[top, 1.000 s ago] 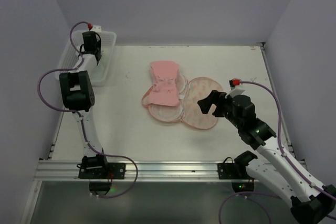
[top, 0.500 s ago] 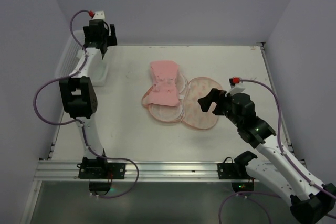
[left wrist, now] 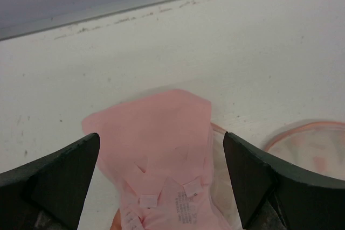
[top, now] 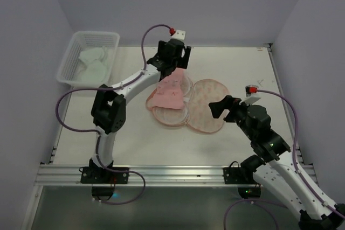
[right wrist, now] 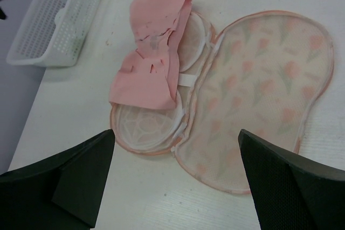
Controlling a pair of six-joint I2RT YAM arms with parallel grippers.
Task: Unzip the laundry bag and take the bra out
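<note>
A: Bag status?
B: The laundry bag [top: 207, 107] is unzipped and lies flat on the table [top: 124, 127] near the middle, its two oval halves side by side like a butterfly. The printed half is on the right, the mesh half on the left.
A: Bra?
B: The bra [top: 171, 92] is not out. It lies on the left half of the bag, and its far cup hangs past the rim onto the table. It's crumpled, with small labels showing near its middle.
A: Left hand?
B: The left gripper [left wrist: 161, 138] has its jaws wide apart and nothing in them. It is above the far end of the bra, with pink fabric showing between the fingers [left wrist: 70, 171]. I can't tell whether it touches.
A: Right?
B: The right gripper [right wrist: 177, 133] is also spread wide and holds nothing. It hangs just beside the near right edge of the bag's printed half and looks across both halves.
A: Anything else?
B: A white lattice basket [top: 69, 64] sits at the far left corner, well apart from the bag, with pale items inside that are too small to name.
</note>
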